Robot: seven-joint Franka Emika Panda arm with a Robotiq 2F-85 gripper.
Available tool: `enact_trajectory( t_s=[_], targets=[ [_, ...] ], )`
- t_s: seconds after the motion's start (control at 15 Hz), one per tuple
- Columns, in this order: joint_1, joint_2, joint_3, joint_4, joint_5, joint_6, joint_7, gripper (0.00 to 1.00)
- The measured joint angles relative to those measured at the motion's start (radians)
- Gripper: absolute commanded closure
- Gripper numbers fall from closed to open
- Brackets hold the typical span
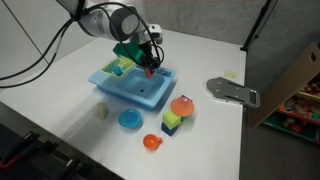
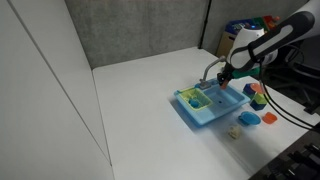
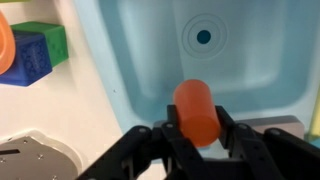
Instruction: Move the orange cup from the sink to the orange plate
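Note:
My gripper [image 3: 197,128] is shut on the orange cup, a small orange-red cup held between the two fingers above the light blue sink [image 3: 130,60]. In both exterior views the gripper [image 1: 150,66] [image 2: 222,82] hangs over the sink [image 1: 120,88] [image 2: 196,112], with the cup [image 1: 149,71] at its tip. The pale orange plate [image 1: 182,106] leans on the blocks beside the sink, apart from the gripper. Its edge also shows in the wrist view [image 3: 4,45].
A blue plate [image 1: 129,120] and a bright orange dish [image 1: 151,142] lie in front of the sink. Green, yellow and blue blocks [image 1: 172,122] [image 3: 30,55] stand by the orange plate. A grey metal object [image 1: 232,92] lies further off. A small cream piece [image 1: 102,112] sits near the sink.

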Motion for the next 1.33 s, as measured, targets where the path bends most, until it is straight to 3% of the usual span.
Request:
enact_trajectory(
  t_s=[0.73, 1.33],
  targets=[
    [-0.030, -0.212, -0.135, -0.083, -0.133, -0.188, 0.063, 0.84],
    [-0.128, -0.209, -0.172, -0.099, -0.160, -0.190, 0.145, 0.84]
  ],
)
